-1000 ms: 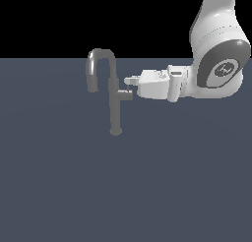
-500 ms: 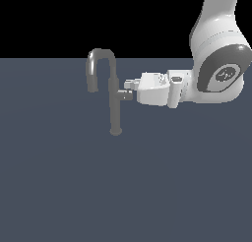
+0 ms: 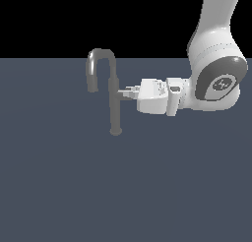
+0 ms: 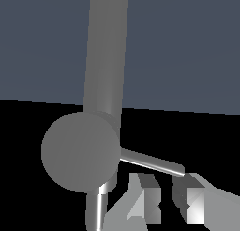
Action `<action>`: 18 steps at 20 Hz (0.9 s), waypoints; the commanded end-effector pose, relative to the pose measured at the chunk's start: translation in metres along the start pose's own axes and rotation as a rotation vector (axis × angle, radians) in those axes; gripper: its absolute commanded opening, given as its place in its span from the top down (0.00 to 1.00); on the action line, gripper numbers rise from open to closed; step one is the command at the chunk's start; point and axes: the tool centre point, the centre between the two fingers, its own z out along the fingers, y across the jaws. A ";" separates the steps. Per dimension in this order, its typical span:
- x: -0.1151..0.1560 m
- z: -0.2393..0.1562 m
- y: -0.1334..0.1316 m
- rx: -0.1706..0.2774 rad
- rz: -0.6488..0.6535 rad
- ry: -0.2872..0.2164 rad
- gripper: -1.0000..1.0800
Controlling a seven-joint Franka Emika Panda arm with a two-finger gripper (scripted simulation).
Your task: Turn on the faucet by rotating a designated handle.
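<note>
The faucet [image 3: 114, 105] stands upright on the grey floor, its gooseneck spout [image 3: 92, 74] hooking toward the exterior view's left. The handle [image 3: 122, 92] juts from the column toward the exterior view's right. In the wrist view the handle shows as a round stub end [image 4: 79, 151] with a thin pin [image 4: 152, 162] slanting off it. My gripper [image 3: 130, 92] reaches in level from the exterior view's right, its tips at the handle. In the wrist view the gripper [image 4: 166, 203] has its fingers [image 4: 141, 203] a narrow gap apart, just below the pin's tip, with nothing between them.
A flat dark grey floor [image 3: 64, 187] spreads around the faucet. The white arm [image 3: 216, 78] comes down from the upper part of the exterior view's right. Nothing else is in view.
The hand and wrist have sunk a little lower beside the faucet. The fingertips stay at the handle, and the faucet column has not moved.
</note>
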 end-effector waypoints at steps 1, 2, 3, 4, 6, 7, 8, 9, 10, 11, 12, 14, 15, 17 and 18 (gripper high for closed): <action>0.022 0.000 0.004 0.002 0.028 0.006 1.00; 0.028 0.000 0.005 0.002 0.034 0.007 1.00; 0.034 0.000 0.005 0.002 0.040 0.008 1.00; 0.040 0.001 0.006 0.002 0.046 0.009 1.00; 0.052 0.001 0.007 0.002 0.058 0.011 1.00; 0.058 0.001 0.008 0.003 0.063 0.012 1.00; 0.058 0.001 0.008 0.003 0.063 0.012 1.00; 0.014 -0.005 -0.006 -0.003 -0.012 -0.007 1.00; 0.019 -0.004 -0.007 -0.002 -0.006 -0.006 1.00; 0.024 -0.004 -0.007 -0.002 0.000 -0.004 1.00; 0.029 -0.003 -0.008 -0.001 0.006 -0.003 1.00; 0.039 -0.002 -0.009 -0.001 0.019 0.000 1.00; 0.044 -0.002 -0.010 0.000 0.025 0.002 1.00; 0.054 -0.001 -0.011 0.001 0.037 0.005 1.00; 0.059 -0.001 -0.011 0.001 0.043 0.006 1.00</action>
